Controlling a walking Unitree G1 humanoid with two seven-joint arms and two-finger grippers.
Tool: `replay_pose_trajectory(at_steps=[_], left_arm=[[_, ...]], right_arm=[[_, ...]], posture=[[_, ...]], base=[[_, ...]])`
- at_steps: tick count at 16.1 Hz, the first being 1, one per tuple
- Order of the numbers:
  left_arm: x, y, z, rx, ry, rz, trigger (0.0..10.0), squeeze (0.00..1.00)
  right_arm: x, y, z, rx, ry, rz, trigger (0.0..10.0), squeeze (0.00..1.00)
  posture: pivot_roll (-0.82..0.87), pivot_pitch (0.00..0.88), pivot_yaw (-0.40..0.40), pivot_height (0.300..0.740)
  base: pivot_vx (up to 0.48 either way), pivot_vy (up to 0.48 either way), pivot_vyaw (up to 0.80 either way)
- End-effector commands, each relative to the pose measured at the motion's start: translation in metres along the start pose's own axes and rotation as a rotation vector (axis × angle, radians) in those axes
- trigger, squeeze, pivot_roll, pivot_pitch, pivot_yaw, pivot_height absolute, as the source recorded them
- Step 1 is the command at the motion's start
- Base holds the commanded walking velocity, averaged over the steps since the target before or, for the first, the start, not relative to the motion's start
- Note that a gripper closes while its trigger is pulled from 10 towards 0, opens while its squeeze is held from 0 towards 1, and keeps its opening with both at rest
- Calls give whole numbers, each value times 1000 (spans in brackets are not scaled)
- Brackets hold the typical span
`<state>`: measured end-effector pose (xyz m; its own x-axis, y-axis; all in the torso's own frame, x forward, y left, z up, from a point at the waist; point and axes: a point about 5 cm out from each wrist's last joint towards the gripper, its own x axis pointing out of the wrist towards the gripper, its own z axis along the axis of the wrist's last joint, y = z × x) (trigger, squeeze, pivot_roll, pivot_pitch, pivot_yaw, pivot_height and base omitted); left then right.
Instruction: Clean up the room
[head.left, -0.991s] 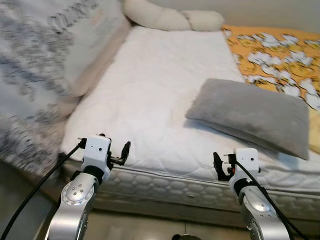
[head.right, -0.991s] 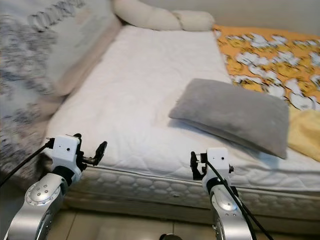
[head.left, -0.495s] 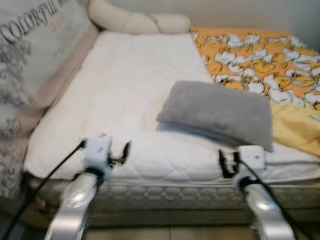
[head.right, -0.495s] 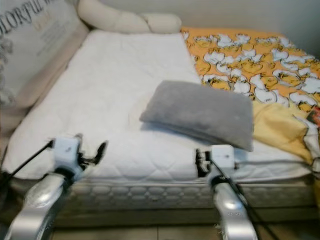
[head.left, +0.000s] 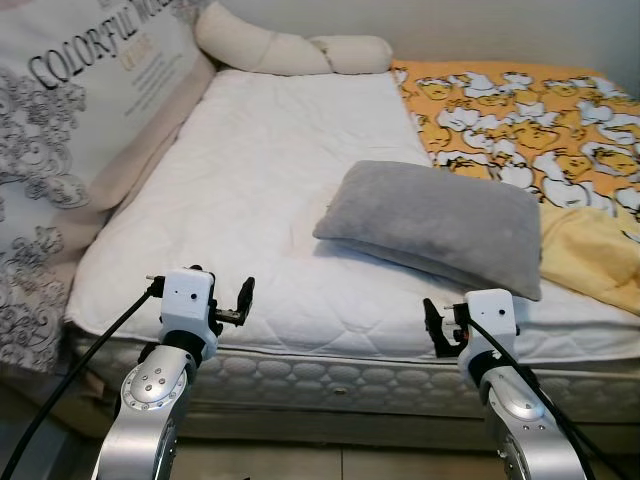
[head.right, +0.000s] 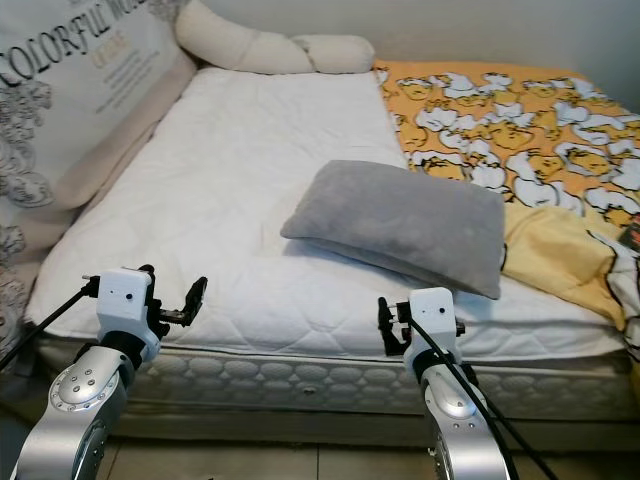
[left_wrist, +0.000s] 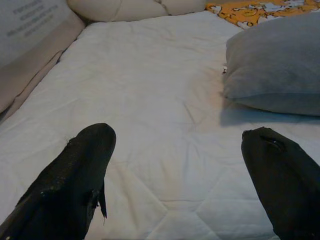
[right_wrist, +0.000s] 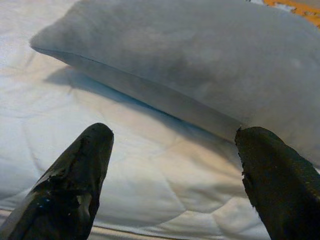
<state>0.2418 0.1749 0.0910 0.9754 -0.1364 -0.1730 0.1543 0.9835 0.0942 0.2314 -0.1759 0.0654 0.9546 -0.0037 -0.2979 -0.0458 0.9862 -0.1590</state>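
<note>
Left eye view gave you a bed with a white quilted mattress (head.left: 290, 190) running away from the robot, its padded side facing you above a pale tiled floor (head.left: 300, 460); a long cream bolster (head.left: 290, 52) lay across the far end against a plain wall (head.left: 480, 25); a large white cushion printed with grey ornament and the word "COLORFUL" (head.left: 75, 110) leaned along the left side; an orange blanket patterned with white cartoon ducks (head.left: 520, 110) covered the far right of the bed, with a plain yellow cloth (head.left: 590, 262) bunched just nearer to you; the grey rectangular velvety pillow (head.left: 435, 222) lay flat on the mattress right of centre, its right end touching that yellow cloth.

Against the picture half a second before, you would have found the blur gone and the whole scene sitting slightly differently in the picture, which was the camera moving; the pillow and bedding lay as they had, and both arms were held in the same raised pose before the mattress edge.

The left gripper (head.left: 243, 300) hovered in front of the near left part of the mattress, and in the left wrist view its two black fingers (left_wrist: 75, 180) stood wide apart with nothing between them but bare quilting, touching nothing; the right gripper (head.left: 432, 328) hovered at the near edge just short of the pillow, and in the right wrist view its fingers (right_wrist: 80, 185) were likewise spread wide and empty, the pillow's seam lying across the gap beyond them, apart from both tips.
</note>
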Motion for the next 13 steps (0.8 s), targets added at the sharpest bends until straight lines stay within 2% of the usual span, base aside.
replay_pose_trajectory(at_steps=[1,9,13], left_arm=[[-1,-1,3,5,-6,-11,10000,0],[3,-1,2,-18,0,-13,10000,0],[4,-2,3,-19,-7,-19,10000,0]], right_arm=[[4,0,8,-33,-26,-11,10000,0],[8,-3,10,-43,-55,-25,10000,0],[8,-2,9,-3,-58,-23,10000,0]], posture=[[28,0,-12,740],[36,0,-21,740],[30,0,-17,740]], base=[[270,0,0],[291,0,0],[295,0,0]])
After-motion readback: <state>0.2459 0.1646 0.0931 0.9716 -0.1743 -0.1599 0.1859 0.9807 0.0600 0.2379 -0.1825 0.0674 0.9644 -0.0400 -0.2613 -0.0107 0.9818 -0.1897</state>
